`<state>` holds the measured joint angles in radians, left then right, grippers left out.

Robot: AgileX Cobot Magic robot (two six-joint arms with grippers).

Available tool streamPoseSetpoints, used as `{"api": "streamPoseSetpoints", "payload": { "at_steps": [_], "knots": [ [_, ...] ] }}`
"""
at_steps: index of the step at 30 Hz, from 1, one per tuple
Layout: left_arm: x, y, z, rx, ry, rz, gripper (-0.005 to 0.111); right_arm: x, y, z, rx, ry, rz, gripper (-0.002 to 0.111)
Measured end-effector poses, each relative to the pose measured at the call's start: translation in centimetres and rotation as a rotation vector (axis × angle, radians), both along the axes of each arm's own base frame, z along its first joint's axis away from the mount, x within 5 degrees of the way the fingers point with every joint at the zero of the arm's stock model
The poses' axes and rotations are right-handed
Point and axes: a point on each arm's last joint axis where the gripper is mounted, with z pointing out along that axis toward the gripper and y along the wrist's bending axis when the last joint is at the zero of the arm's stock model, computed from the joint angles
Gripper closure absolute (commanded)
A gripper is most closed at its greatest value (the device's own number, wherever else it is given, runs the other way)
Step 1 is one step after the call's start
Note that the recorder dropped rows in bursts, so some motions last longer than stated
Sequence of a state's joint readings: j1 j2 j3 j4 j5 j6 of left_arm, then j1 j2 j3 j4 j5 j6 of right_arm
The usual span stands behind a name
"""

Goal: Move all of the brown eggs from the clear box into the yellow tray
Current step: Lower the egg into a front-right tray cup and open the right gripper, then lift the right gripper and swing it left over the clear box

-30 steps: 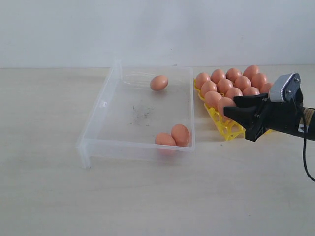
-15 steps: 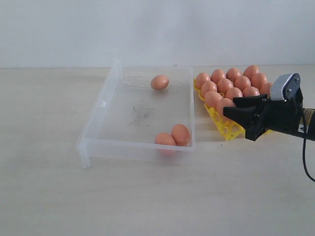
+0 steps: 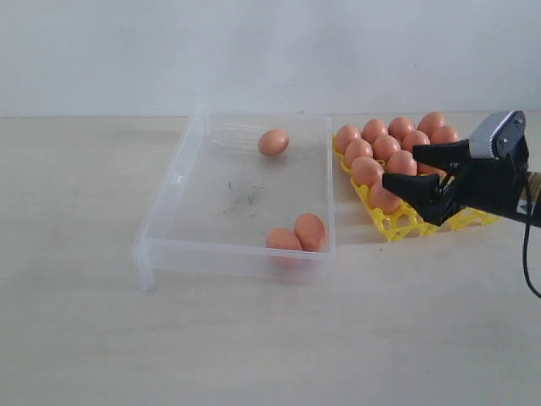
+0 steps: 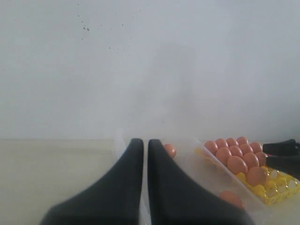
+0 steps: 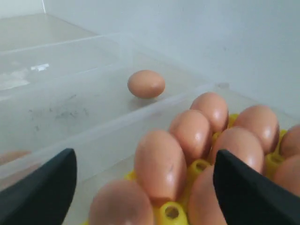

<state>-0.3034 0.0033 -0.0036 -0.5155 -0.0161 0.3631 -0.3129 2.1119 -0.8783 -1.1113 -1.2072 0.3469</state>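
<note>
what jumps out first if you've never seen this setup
The brown eggs packed into the yellow tray on the right of the exterior view, with the black right gripper open over its near rows. Beside it on the left, the clear box holds three more eggs: one near the far wall, two together in the near right corner.

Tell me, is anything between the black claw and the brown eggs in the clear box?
Only the clear plastic box's low side wall, between the open black right gripper and three oval brown eggs. Reaching over should work.
</note>
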Motion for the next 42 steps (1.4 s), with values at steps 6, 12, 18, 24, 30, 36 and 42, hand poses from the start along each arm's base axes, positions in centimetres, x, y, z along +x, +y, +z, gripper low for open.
{"api": "streamPoseSetpoints", "payload": {
  "at_steps": [6,12,18,24,30,36,42],
  "knots": [
    [0.0,0.0,0.0,0.0,0.0,0.0,0.103,0.1,4.7,9.0,-0.003,-0.172,0.079,0.109],
    [0.0,0.0,0.0,0.0,0.001,-0.001,0.103,3.8,13.3,11.9,-0.357,-0.026,0.016,0.108],
    [0.0,0.0,0.0,0.0,0.001,-0.001,0.103,6.2,17.6,13.9,-0.636,-0.112,-0.046,0.108],
    [0.0,0.0,0.0,0.0,0.001,-0.001,0.103,9.3,17.1,14.6,-0.401,0.051,-0.303,0.108],
    [0.0,0.0,0.0,0.0,0.001,-0.001,0.103,8.9,20.1,13.5,-0.328,-0.1,0.064,0.108],
    [0.0,0.0,0.0,0.0,0.001,-0.001,0.103,8.4,22.1,15.0,0.023,-0.414,-0.017,0.108],
    [0.0,0.0,0.0,0.0,0.001,-0.001,0.103,10.0,20.6,15.2,0.129,-0.365,-0.36,0.108]
  ]
}}
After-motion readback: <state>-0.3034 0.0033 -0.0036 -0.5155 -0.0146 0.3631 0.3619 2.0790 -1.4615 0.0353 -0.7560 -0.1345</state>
